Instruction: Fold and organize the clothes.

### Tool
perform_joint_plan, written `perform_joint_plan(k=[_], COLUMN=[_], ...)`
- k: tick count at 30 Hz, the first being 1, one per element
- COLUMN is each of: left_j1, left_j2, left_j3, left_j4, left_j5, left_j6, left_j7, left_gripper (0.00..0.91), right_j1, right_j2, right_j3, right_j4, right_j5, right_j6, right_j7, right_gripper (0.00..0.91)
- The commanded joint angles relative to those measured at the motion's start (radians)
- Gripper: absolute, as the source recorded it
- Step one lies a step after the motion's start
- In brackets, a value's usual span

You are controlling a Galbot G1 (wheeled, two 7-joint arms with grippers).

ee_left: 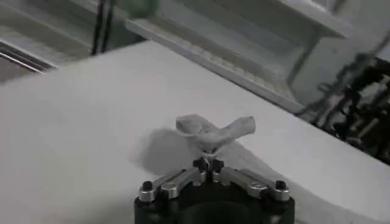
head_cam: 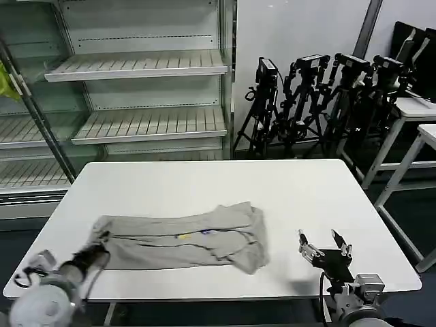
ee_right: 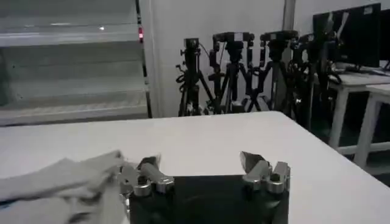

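The left pincer (ee_left: 210, 163), clamped on the T-shirt's (head_cam: 184, 238) left edge low over the white surface (head_cam: 286, 184), may lose that small pinch if pulled hard, while the right pincer (head_cam: 324, 249), fingers apart, waits just beside the shirt's other end.

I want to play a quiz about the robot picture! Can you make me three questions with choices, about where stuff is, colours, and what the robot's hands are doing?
1. Where does the T-shirt lie?
A. on a shelf
B. on the white table
C. on the floor

2. What colour is the T-shirt?
A. light grey
B. red
C. black

3. What is the left gripper doing?
A. resting open
B. holding a cup
C. pinching a bit of the T-shirt

Answers: 1 B, it is in a long, rumpled strip on the table. 2 A, grey with a tiny coloured print. 3 C, its jaws are shut on a bunched fold, while the right gripper waits open beside the shirt.
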Motion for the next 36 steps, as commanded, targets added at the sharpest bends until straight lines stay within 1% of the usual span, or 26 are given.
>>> perform_joint_plan(k=[1,2,3,5,6,7,9,10,11,13,15,16,19,22,25,32,33,34,35,36], left_j1=[-0.013,-0.014,-0.016,-0.019,-0.024,-0.028,-0.059,-0.071,-0.088,-0.129,-0.178,-0.187,-0.238,-0.262,-0.274,-0.291,-0.290,-0.287,-0.285,-0.281], left_j2=[0.036,0.020,-0.015,-0.047,-0.085,-0.099,-0.149,-0.160,-0.177,-0.212,-0.273,-0.281,-0.370,-0.429,-0.454,-0.452,-0.451,-0.450,-0.448,-0.447], left_j3=[-0.144,-0.124,-0.076,-0.026,0.020,0.039,0.129,0.143,0.193,0.251,0.309,0.324,0.409,0.467,0.500,0.545,0.547,0.547,0.544,0.540], left_j4=[-0.011,-0.039,-0.084,-0.129,-0.157,-0.168,-0.196,-0.202,-0.206,-0.203,-0.181,-0.176,-0.108,-0.040,0.013,0.087,0.090,0.088,0.081,0.068], left_j5=[-0.442,-0.456,-0.472,-0.480,-0.480,-0.481,-0.477,-0.473,-0.464,-0.434,-0.398,-0.382,-0.297,-0.239,-0.190,-0.097,-0.090,-0.089,-0.089,-0.091], left_j6=[0.020,0.020,0.019,0.019,0.019,0.019,0.018,0.018,0.018,0.017,0.017,0.017,0.017,0.017,0.017,0.017,0.017,0.017,0.018,0.017], left_j7=[-0.024,-0.026,-0.028,-0.028,-0.028,-0.029,-0.037,-0.038,-0.044,-0.053,-0.064,-0.066,-0.070,-0.073,-0.069,-0.074,-0.073,-0.073,-0.070,-0.064], left_gripper=[0.050,0.050,0.050,0.050,0.050,0.050,0.050,0.050,0.050,0.050,0.050,0.050,0.050,0.050,0.050,0.060,0.151,0.715,0.907,0.907], right_j1=[-0.002,-0.003,-0.005,-0.007,-0.010,-0.012,-0.019,-0.021,-0.026,-0.032,-0.038,-0.039,-0.045,-0.048,-0.047,-0.041,-0.039,-0.037,-0.035,-0.032], right_j2=[0.005,0.006,0.007,0.010,0.012,0.013,0.018,0.020,0.022,0.026,0.031,0.032,0.032,0.031,0.031,0.027,0.026,0.026,0.026,0.026], right_j3=[-0.002,-0.003,-0.003,-0.005,-0.006,-0.006,-0.005,-0.005,-0.004,-0.003,-0.002,-0.001,0.001,0.006,0.008,0.009,0.007,0.006,0.003,0.000], right_j4=[0.000,0.000,0.000,0.001,0.003,0.004,0.004,0.004,0.004,0.003,0.001,0.000,-0.003,-0.004,-0.003,-0.008,-0.009,-0.010,-0.011,-0.013], right_j5=[0.000,-0.001,-0.002,-0.003,-0.004,-0.005,-0.008,-0.009,-0.011,-0.013,-0.013,-0.013,-0.013,-0.011,-0.009,0.000,0.001,0.001,0.001,0.001], right_j6=[-0.001,-0.002,-0.002,-0.003,-0.003,-0.003,-0.003,-0.003,-0.002,-0.002,-0.001,0.000,0.002,0.005,0.005,0.008,0.008,0.008,0.008,0.008], right_j7=[0.001,0.001,0.002,0.002,0.002,0.002,0.002,0.002,0.001,0.000,0.000,0.000,-0.001,-0.002,-0.002,-0.003,-0.003,-0.003,-0.003,-0.002], right_gripper=[0.907,0.907,0.907,0.907,0.907,0.907,0.907,0.907,0.907,0.907,0.907,0.907,0.907,0.907,0.907,0.907,0.907,0.907,0.907,0.907])
